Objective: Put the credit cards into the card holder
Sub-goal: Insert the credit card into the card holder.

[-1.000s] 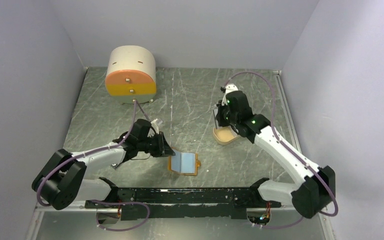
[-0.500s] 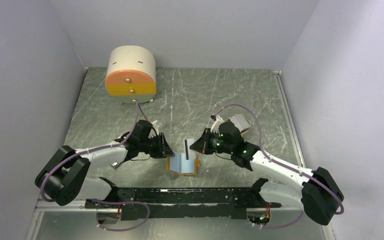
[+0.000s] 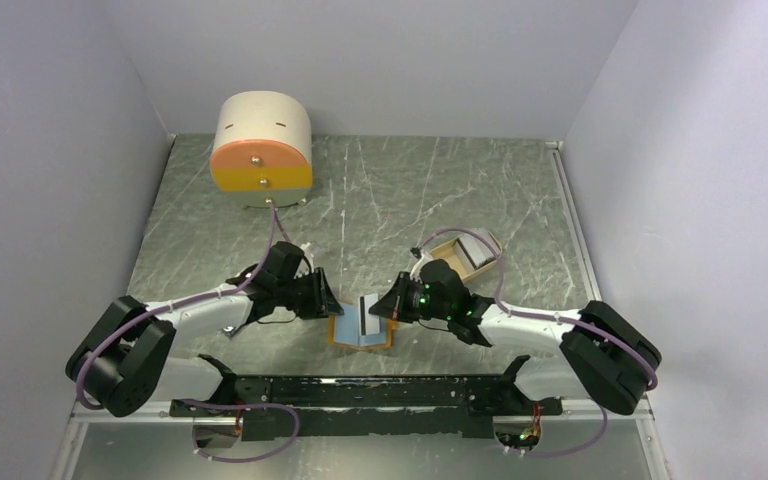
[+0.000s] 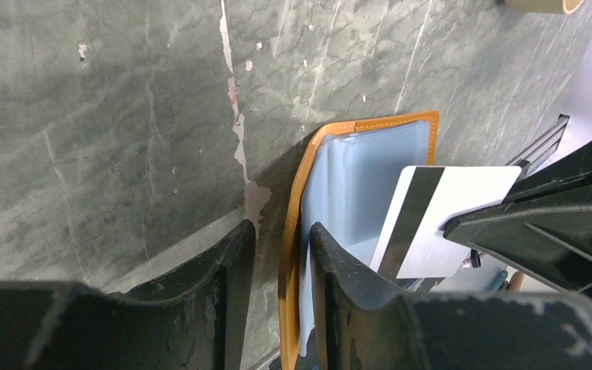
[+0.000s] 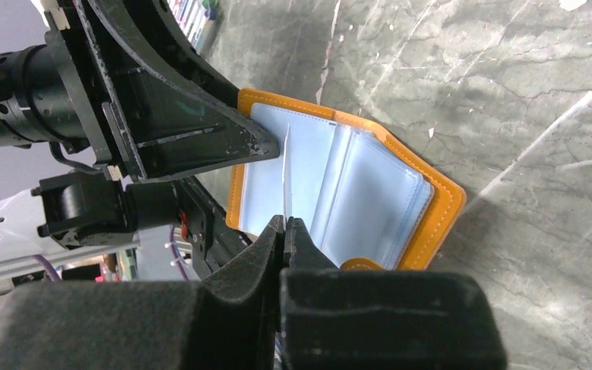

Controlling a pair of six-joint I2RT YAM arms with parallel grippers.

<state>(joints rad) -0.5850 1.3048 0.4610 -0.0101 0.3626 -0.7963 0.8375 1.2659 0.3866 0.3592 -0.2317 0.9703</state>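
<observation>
At the near edge of the counter (image 3: pixel 390 190), the card holder (image 3: pixel 360 330) lay open, pale blue pockets up. The left hand (image 4: pixel 281 247), part open, straddled its orange cover edge without clamping it. The right hand (image 5: pixel 284 225), closed tight, held a striped credit card (image 4: pixel 451 220) on edge over the pockets. Insertion looked under way; next, the card's edge needed aligning with a pocket mouth.
</observation>
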